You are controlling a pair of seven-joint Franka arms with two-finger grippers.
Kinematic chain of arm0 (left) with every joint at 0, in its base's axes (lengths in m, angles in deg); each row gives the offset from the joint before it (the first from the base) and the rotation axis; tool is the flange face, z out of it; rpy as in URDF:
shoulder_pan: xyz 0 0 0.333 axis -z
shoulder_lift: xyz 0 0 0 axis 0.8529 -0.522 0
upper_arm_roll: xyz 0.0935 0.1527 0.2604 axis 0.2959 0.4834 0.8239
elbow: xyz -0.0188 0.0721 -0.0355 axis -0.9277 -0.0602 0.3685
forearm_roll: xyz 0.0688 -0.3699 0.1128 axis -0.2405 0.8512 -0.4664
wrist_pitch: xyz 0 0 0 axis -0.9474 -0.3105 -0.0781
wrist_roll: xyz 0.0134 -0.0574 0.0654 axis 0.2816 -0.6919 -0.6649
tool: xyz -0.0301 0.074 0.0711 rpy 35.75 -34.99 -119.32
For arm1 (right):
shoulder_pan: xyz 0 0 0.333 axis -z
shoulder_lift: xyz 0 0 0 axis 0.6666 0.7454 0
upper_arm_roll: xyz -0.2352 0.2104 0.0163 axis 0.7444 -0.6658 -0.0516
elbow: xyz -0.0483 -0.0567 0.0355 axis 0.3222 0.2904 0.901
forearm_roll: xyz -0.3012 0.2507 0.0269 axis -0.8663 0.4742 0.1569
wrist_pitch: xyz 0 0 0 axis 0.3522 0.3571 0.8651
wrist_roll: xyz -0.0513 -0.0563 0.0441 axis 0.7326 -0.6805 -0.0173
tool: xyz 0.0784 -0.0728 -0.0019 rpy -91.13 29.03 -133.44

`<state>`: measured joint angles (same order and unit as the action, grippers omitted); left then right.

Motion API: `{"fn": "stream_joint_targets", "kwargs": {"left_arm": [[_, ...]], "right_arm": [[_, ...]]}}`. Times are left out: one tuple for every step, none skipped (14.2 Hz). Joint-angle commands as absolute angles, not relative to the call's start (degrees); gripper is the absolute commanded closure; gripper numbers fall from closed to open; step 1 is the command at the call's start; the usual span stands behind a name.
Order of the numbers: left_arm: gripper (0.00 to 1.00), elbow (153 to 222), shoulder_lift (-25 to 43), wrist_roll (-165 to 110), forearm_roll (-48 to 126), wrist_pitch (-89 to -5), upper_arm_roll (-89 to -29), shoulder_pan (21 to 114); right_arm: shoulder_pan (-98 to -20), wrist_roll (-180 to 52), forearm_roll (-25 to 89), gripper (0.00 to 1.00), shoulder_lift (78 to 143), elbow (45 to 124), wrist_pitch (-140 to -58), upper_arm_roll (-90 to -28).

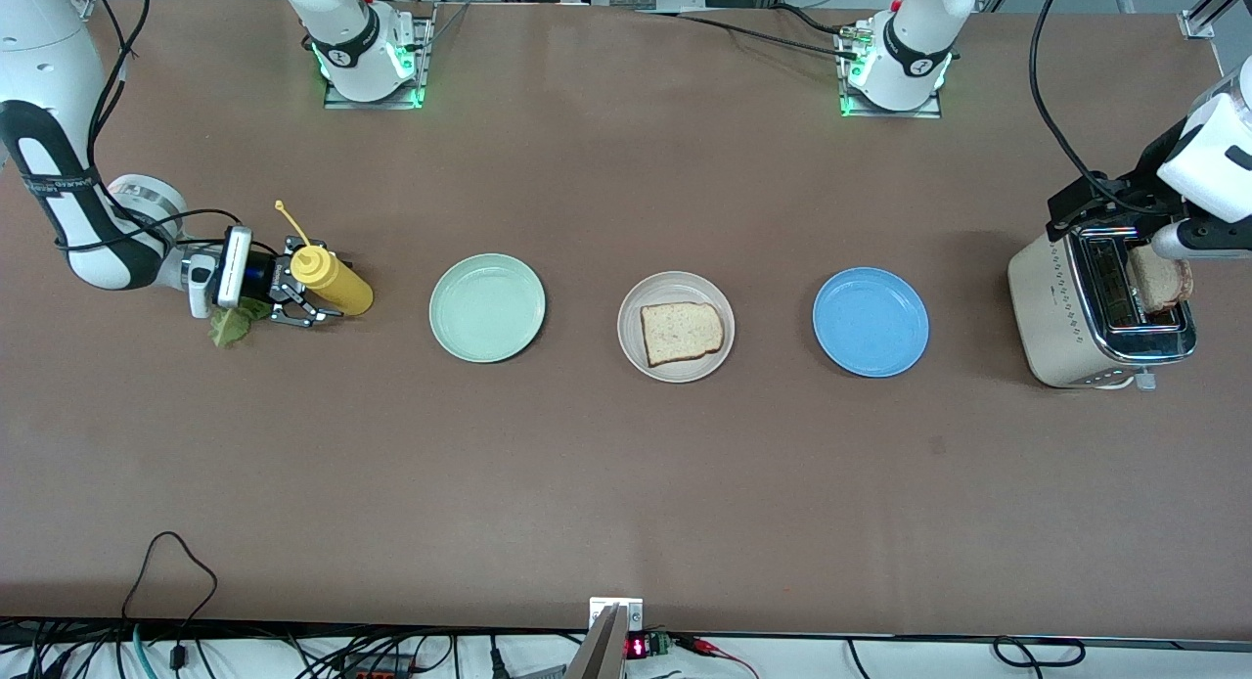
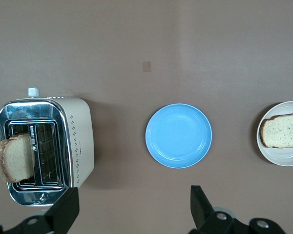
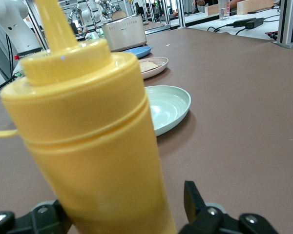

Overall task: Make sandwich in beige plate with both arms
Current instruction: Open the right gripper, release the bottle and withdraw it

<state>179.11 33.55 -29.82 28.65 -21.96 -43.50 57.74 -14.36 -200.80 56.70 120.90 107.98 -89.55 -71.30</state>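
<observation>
Trainee: Bread, one slice [image 1: 682, 333], is lying flat in the beige plate [image 1: 631, 327], which is sitting mid-counter between the mint-green plate [image 1: 487, 307] and the blue plate [image 1: 871, 322]. So the sandwich is barely starting?

Operator: I'm judging so. No lettuce and no top slice are showing on it. The second slice [image 1: 1159, 280] is standing up out of the toaster [image 1: 1061, 312] at the left arm's end of the counter, and the left gripper [image 2: 133, 195] is hanging over it with its fingers [image 2: 68, 204] spread wide.

Trainee: What is that grasp asking for?

Operator: Coming straight down with one finger on each flat face, pinching well below the crust, then lifting vertically so the slice isn't scraping the slot.

Trainee: And the right arm?

Operator: The right gripper [image 1: 311, 283] is sitting low at the yellow squeeze bottle [image 1: 337, 286], toward the right arm's end of the counter. Its fingers [image 3: 195, 200] are standing spread on either side of the bottle, with a gap showing beside one of them. The lettuce leaf [image 1: 231, 325] is lying on the counter just under that wrist, so it should be backing clear without tipping the bottle.

Trainee: Anything we aren't seeing?

Operator: Plenty. The bottle is blocking most of the right wrist view, so contact at the second finger is unclear. Part of the leaf is hiding beneath the wrist, and the toaster is hiding the second slice's lower half.
</observation>
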Motion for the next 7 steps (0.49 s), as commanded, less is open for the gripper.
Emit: {"fn": "stream_joint_targets", "kwargs": {"left_arm": [[0.00, 180.38, 34.61, -30.08, 29.15, -22.74, -43.72, 57.39], [0.00, 180.38, 34.61, -30.08, 29.16, -22.82, -43.72, 57.47], [0.00, 180.38, 34.61, -30.08, 29.07, -22.74, -43.72, 57.48], [0.00, 180.38, 34.61, -30.08, 29.15, -22.74, -43.72, 57.48], [0.00, 180.38, 34.61, -30.08, 29.16, -22.82, -43.72, 57.48], [0.00, 180.38, 34.61, -30.08, 29.16, -22.82, -43.72, 57.48], [0.00, 180.47, 34.61, -30.08, 29.07, -22.82, -43.72, 57.48]], "right_arm": [[-13.07, -201.86, 56.68, 0.04, 120.53, 108.40, -89.30, -71.92], [-12.89, -201.86, 56.59, 0.00, 120.53, 108.40, -89.30, -71.84], [-12.63, -201.95, 56.42, 0.00, 120.53, 108.40, -89.30, -71.83], [-12.45, -202.12, 56.15, 0.00, 120.53, 108.40, -89.30, -71.75], [-12.02, -202.74, 56.15, 0.00, 120.53, 108.40, -89.13, -71.66], [-11.67, -202.92, 56.15, 0.00, 120.53, 108.40, -88.86, -71.66], [-11.66, -203.00, 56.06, 0.00, 120.53, 108.40, -88.77, -71.49]]}}
